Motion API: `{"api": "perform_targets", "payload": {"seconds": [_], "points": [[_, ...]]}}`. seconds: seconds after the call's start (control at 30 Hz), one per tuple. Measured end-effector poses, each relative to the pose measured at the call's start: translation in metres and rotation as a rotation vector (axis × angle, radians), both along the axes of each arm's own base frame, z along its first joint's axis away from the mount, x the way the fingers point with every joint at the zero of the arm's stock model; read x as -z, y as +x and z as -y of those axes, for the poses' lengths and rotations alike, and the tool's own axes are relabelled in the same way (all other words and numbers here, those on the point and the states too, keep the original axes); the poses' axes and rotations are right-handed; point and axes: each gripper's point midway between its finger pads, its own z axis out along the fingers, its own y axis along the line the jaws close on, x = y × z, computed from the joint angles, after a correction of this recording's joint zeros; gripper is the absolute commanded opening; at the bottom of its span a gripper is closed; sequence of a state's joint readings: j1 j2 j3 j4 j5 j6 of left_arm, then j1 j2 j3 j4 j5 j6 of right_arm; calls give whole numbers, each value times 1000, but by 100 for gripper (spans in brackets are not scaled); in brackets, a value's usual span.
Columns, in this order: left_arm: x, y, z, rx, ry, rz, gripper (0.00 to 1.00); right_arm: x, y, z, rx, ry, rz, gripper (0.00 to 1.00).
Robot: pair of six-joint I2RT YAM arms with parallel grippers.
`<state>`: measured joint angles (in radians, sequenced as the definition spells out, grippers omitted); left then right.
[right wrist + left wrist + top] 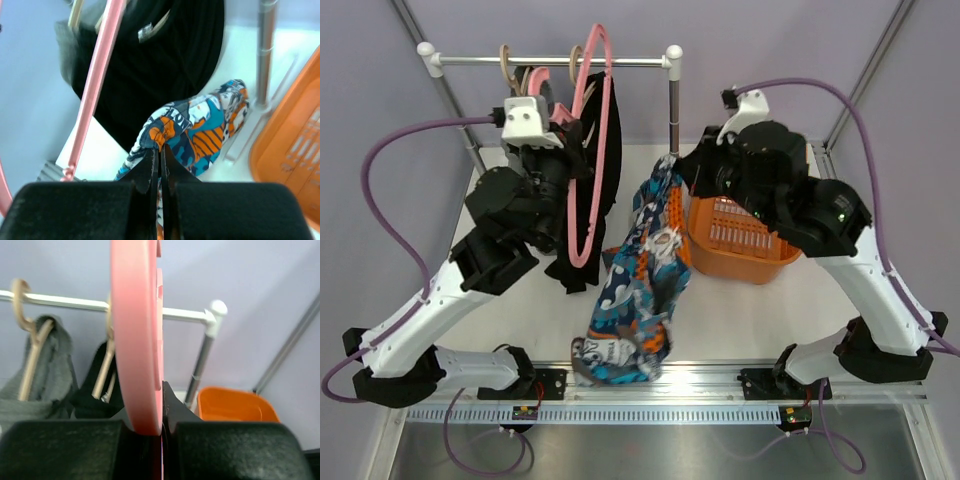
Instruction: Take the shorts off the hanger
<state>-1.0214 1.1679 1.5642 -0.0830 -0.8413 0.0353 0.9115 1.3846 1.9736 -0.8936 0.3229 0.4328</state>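
Observation:
My left gripper (pixel 162 405) is shut on the rim of a pink hanger (pixel 137 340), which I hold up beside the rail (pixel 550 60). The pink hanger (pixel 588 200) looks bare. The printed shorts (pixel 640 290) hang from my right gripper (pixel 678 168), their lower end lying near the table's front edge. In the right wrist view the jaws (pixel 160 152) pinch a fold of the printed shorts (pixel 205 125). Black shorts (pixel 95 380) and grey shorts (pixel 50 365) hang on wooden hangers on the rail. The black shorts (pixel 605 160) hang just behind the pink hanger.
An orange basket (pixel 745 245) stands on the table at the right, under my right arm. The rail's right post (pixel 673 100) rises between the printed shorts and the basket. Metal frame bars stand at the back corners.

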Motion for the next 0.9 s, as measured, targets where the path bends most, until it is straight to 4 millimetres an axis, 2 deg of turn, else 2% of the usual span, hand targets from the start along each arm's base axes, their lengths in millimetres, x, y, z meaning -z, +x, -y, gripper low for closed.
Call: {"api": "perform_targets", "payload": {"seconds": [0.07,0.17,0.27,0.33,0.57,0.73,0.8,0.83,0.9], "points": [[-12,0,-13,-26,-30,14,0,-32,4,9,36,15,59,0],[-13,-7,-26,-27,-46,12,0,-83,12,30,113,54,173,0],[5,-14,-35,-18,-38,-14,0,-135,21,68,241,100,303,0],[24,-19,-41,-15,-21,-43,0,-157,25,100,350,108,373,0],[77,-26,-48,-6,28,-131,0,-191,31,191,701,49,532,0],[99,-29,-48,5,42,-170,0,-212,47,231,900,20,598,0],[103,-30,-48,11,39,-177,0,-206,63,240,957,-14,588,0],[105,-31,-49,13,39,-181,0,-198,74,240,966,-38,570,0],[108,-32,-48,21,34,-185,0,-179,101,255,1018,-81,523,0]]}}
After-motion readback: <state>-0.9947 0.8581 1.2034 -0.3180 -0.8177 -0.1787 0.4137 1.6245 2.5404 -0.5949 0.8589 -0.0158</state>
